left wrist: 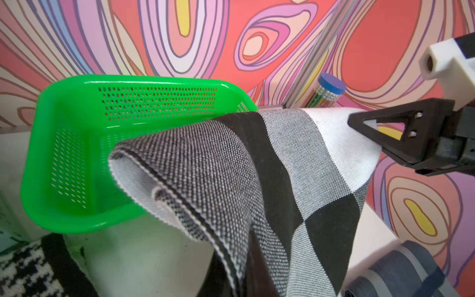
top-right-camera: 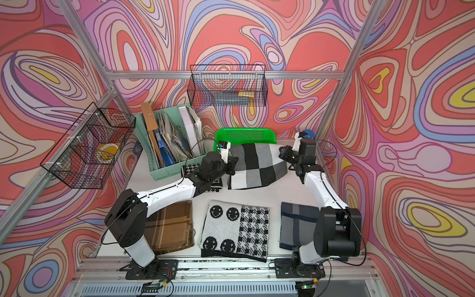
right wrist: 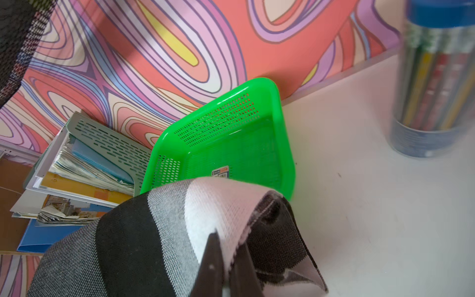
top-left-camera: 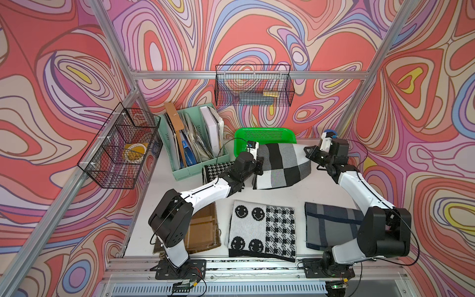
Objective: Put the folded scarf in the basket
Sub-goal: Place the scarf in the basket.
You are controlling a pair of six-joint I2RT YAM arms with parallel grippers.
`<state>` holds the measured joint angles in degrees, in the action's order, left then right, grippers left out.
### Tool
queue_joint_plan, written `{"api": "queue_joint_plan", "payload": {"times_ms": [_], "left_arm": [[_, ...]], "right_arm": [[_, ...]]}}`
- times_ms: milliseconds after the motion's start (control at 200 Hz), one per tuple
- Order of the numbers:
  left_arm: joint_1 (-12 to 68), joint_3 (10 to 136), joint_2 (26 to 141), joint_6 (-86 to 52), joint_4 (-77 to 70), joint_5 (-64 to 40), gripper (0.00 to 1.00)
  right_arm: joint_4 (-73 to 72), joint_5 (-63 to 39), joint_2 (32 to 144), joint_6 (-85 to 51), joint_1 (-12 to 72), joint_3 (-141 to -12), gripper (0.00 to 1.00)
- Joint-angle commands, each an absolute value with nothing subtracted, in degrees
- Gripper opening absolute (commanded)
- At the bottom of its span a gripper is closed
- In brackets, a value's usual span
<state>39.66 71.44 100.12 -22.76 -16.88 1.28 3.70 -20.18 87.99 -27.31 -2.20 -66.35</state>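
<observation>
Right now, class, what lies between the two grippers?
The checked scarf spans the gap between the left gripper and right gripper, each shut on an edge; both top views show it.

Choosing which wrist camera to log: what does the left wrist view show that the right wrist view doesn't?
Left wrist only: the houndstooth scarf and the blue-grey scarf. Right wrist only: the stacked papers and folders, and a sticker on the floor of the basket. Both: the green basket, the checked scarf, the right gripper shut on its white corner, and the blue-capped pencil tube.
</observation>
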Motion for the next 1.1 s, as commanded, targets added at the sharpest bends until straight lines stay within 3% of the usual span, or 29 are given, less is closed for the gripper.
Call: {"api": "queue_joint_plan", "payload": {"times_ms": [0,546,751,1096], "left_arm": [[37.8,76.1,102.0,-19.6,-15.2,-0.1,0.00],[27.4,99.2,119.1,-16.7,-6.7,-6.4,0.00],[26.6,104.7,122.9,-17.1,-5.6,-8.2,0.00],[25.9,104.3,120.8,-19.5,-8.6,-7.6,0.00]], "right_arm": [[0.0,-19.0,91.5,-26.0,0.1,-72.2,0.00],[1.4,-18.2,117.3,-26.6,0.8,-98.1,0.00],[2.1,-18.3,120.5,-26.4,0.8,-101.9,0.00],[-0.7,-18.5,116.4,-28.0,0.8,-101.2,0.00]]}}
